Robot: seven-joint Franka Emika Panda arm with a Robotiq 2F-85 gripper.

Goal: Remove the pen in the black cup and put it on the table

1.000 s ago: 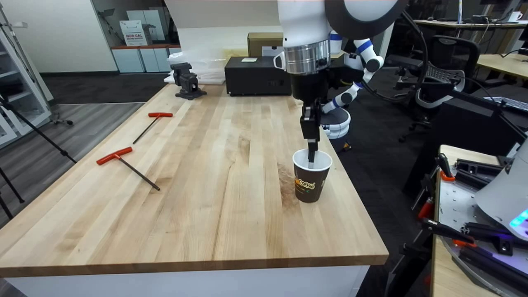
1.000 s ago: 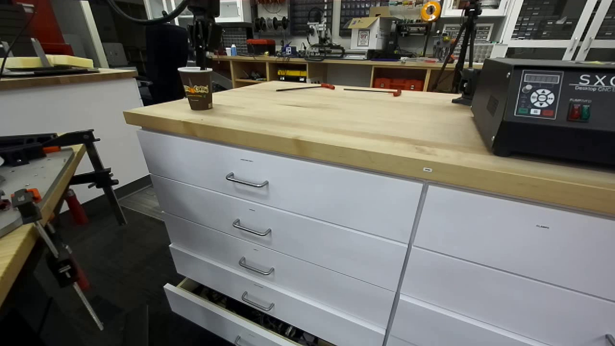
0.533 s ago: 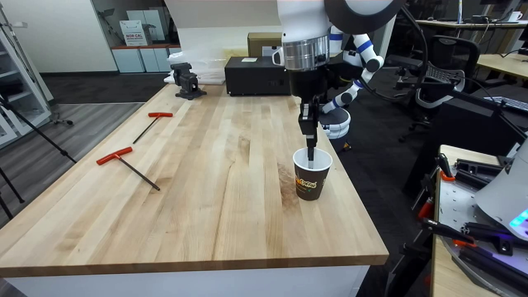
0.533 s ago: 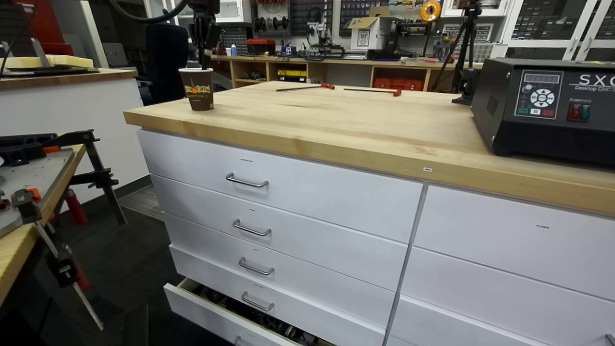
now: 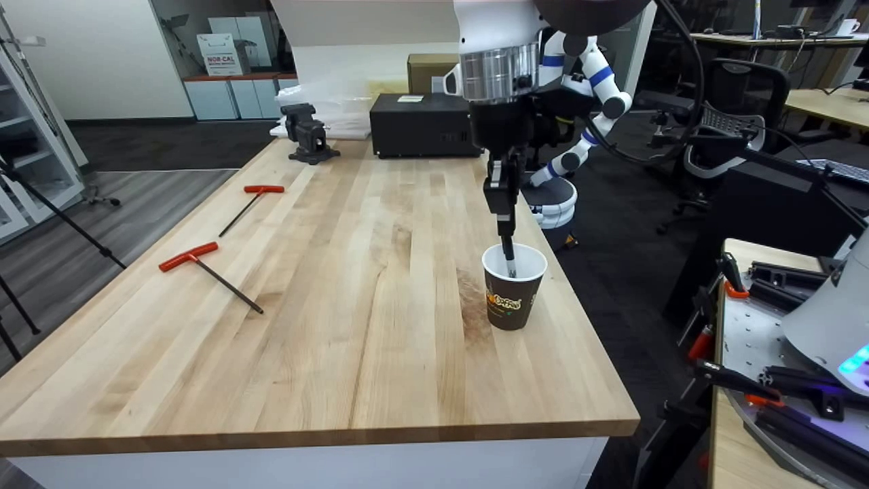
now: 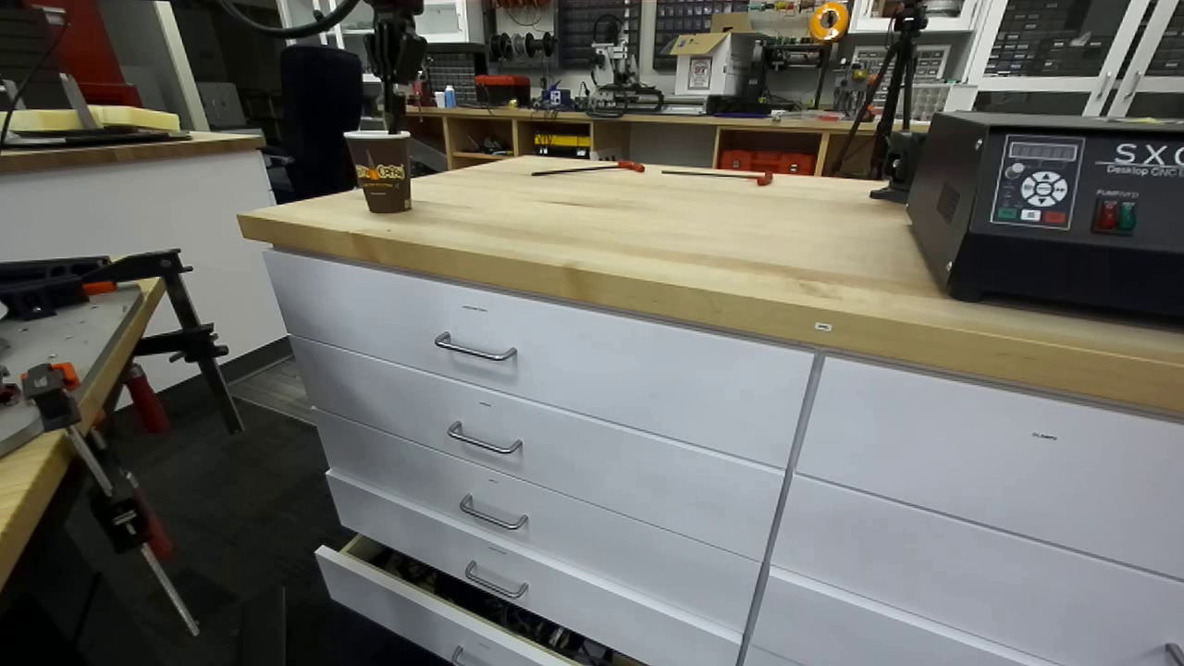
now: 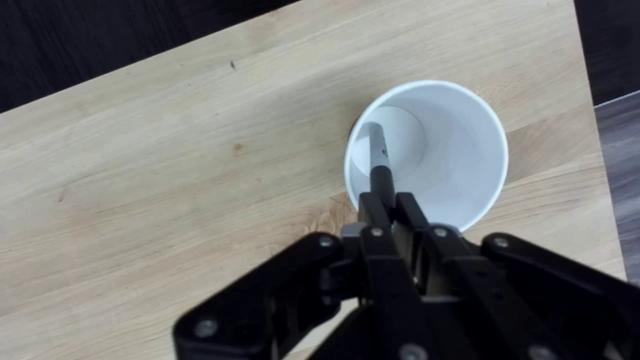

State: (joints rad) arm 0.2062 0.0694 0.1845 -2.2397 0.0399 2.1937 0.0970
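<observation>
The slim grey-and-black pen [image 7: 380,161] is clamped by the black two-fingered gripper [image 7: 389,201], its lower end inside the white-rimmed dark-brown paper cup [image 5: 512,302]; lifting clear and laying on the pale wooden table [image 5: 305,360] are left.

In an exterior view we have white wall [image 5: 122,68] back L, strip of dk. carpet [image 5: 170,144] at its foot, then grey plank flr. [image 5: 163,197] nearer us. Glass-front cab. [image 5: 54,170] far L; low pale cabs. [image 5: 210,100] past wall's R edge. Blk. office chair [image 5: 747,92] at R, pale desk [image 5: 828,106] beside; that side looks dim to us. In an exterior view we also note long wood workbench [image 6: 647,118] across back, racks of small bins [image 6: 601,42] above, white-framed glass-door cabs. [image 6: 1064,51] toward R.
</observation>
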